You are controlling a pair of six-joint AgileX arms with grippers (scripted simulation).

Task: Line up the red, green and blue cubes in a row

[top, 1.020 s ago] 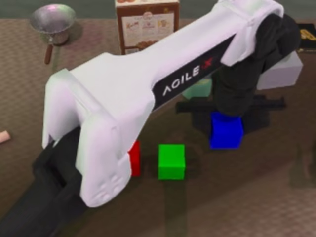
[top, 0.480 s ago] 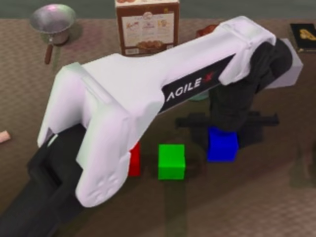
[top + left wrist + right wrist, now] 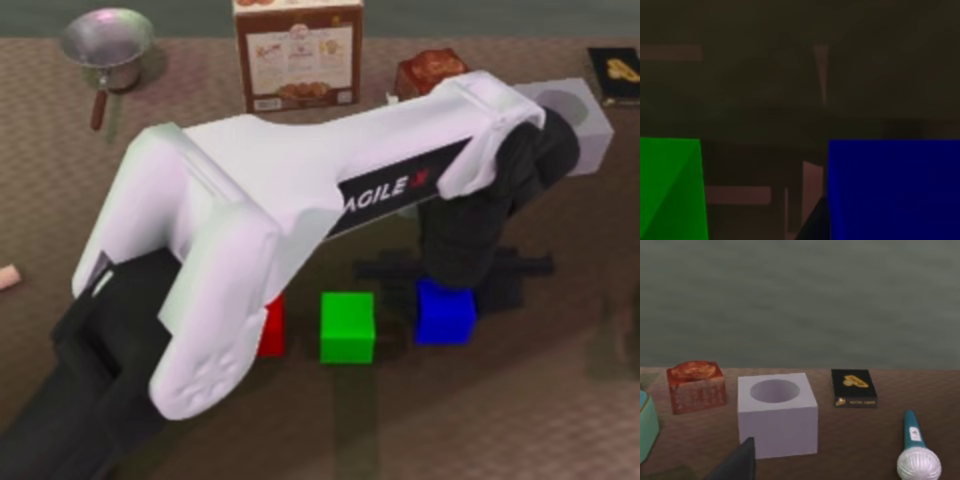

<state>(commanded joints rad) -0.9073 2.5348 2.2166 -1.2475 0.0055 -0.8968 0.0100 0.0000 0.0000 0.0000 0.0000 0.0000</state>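
Brown table (image 3: 560, 400): one red cube (image 3: 272, 326), one green cube (image 3: 347, 326), one blue cube (image 3: 444, 312) between left fingers (image 3: 452, 272).

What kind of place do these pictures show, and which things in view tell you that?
Most likely a rendered tabletop test scene, not a real room. A brown table holds plain red, green and blue cubes among unrelated items: a cereal box, a metal pan, a microphone.
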